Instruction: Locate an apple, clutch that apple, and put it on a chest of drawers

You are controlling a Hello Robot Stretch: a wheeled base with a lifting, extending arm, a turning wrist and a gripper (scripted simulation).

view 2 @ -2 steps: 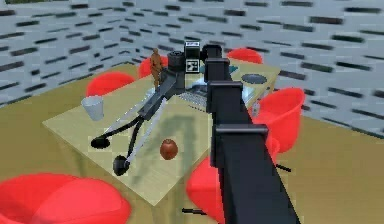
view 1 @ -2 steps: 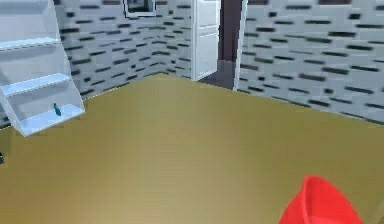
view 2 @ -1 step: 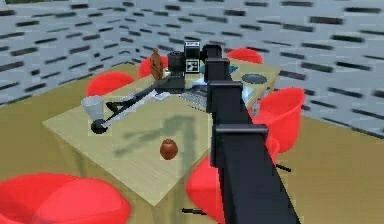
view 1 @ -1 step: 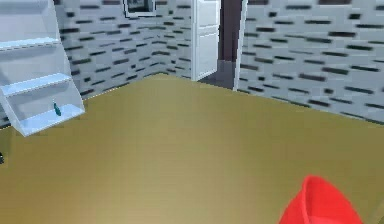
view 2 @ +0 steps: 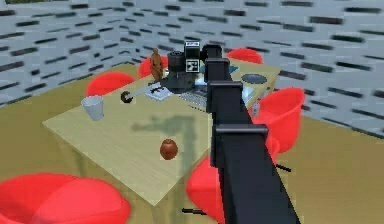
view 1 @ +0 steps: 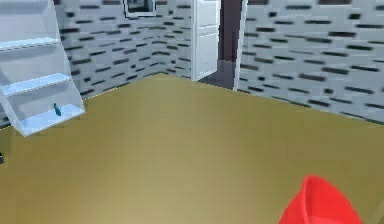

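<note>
A pale wooden counter (view 2: 120, 135) is seen in the arm side view, ringed by red chairs (view 2: 286, 112). The dark arm (view 2: 238, 150) is stretched from the bottom edge out over the counter's right part, and the claw (view 2: 176, 80) is found at its far end, above the far side of the counter. Things lie on the counter at and behind the claw, so it cannot be told whether anything is held by it. A small round reddish-brown apple (view 2: 169, 149) is set on the near part of the counter, left of the arm and well apart from the claw. Farther left, a pale cup (view 2: 93, 106) and a small dark round thing (view 2: 127, 97) are placed, and a brown figurine (view 2: 155, 62) is stood at the far edge. A bowl (view 2: 255, 78) is seen to the right of the arm.

In the forward view, a white shelf unit (view 1: 30, 85) is placed at the left wall, and a white door (view 1: 207, 38) is seen at the far end across the bare floor (view 1: 180, 140).
</note>
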